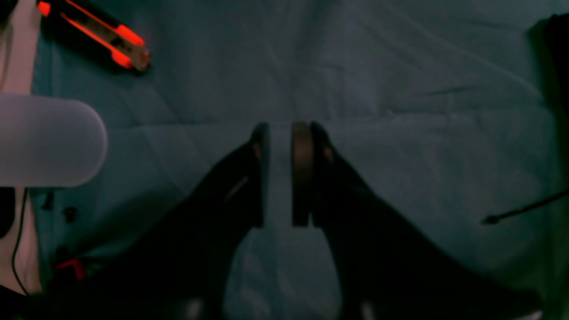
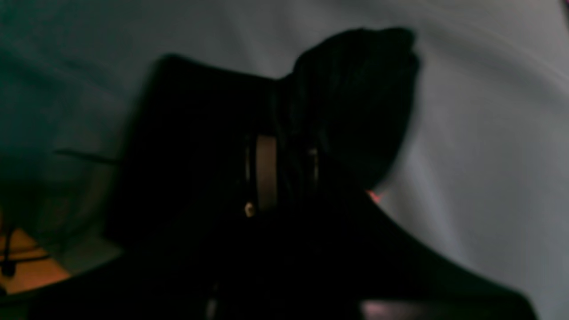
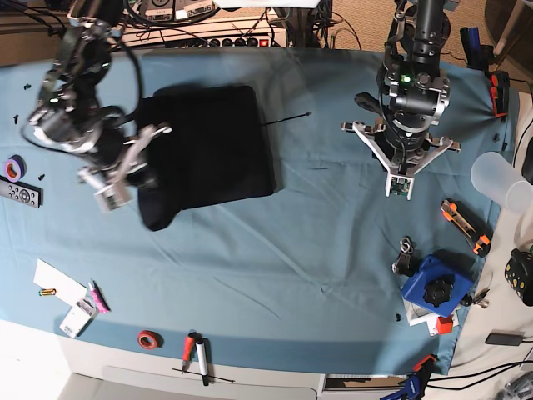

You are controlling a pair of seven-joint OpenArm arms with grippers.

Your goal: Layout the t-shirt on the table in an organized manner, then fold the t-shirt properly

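The black t-shirt (image 3: pixel 208 142) lies folded into a rough rectangle on the table (image 3: pixel 291 250), left of centre, plain side up. My right gripper (image 3: pixel 133 179) is at the shirt's near-left corner. In the right wrist view its pads (image 2: pixel 266 173) are shut on black t-shirt fabric (image 2: pixel 355 102), which bunches up past the fingertips. My left gripper (image 3: pixel 400 185) hangs over bare blue cloth at the right, well apart from the shirt. In the left wrist view the left gripper (image 1: pixel 286 131) shows a narrow gap between its pads, with nothing in it.
An orange utility knife (image 3: pixel 463 225) (image 1: pixel 102 38) and a translucent cup (image 3: pixel 500 179) (image 1: pixel 49 140) lie right of the left arm. A blue block (image 3: pixel 433 287) sits at the front right. A remote (image 3: pixel 18 193), tape rolls and markers (image 3: pixel 196 354) line the left and front edges.
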